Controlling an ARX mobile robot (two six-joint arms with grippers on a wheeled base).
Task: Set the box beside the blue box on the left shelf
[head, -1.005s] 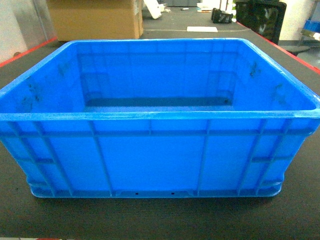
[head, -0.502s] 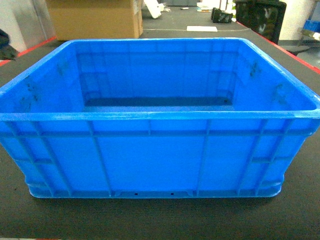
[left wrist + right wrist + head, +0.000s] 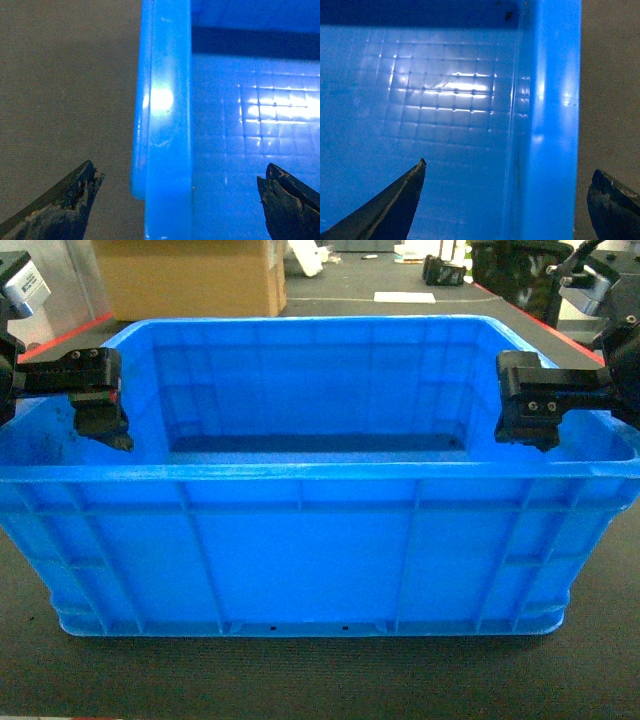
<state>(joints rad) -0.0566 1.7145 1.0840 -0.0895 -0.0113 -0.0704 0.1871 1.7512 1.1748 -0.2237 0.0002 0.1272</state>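
The box (image 3: 300,550), a large bright-blue ribbed crate with a thick rim, sits on the dark mat and fills the head view. My left gripper (image 3: 105,428) hangs over its left wall. In the left wrist view that gripper (image 3: 177,200) is open, one fingertip (image 3: 70,200) outside over the mat and the other inside, with the rim (image 3: 167,125) between them and untouched. My right gripper (image 3: 530,430) hangs over the right wall. It (image 3: 507,200) is open too, straddling the right rim (image 3: 555,125). The left shelf and the other blue box are out of view.
The dark mat (image 3: 320,675) runs under and in front of the crate. Behind it stand a cardboard carton (image 3: 190,275), a white sheet (image 3: 404,297) and black equipment (image 3: 520,275). Red lines (image 3: 70,335) edge the mat on both sides.
Both grippers have come into the head view from the sides and now stand over the crate's left and right walls. The crate has not moved.
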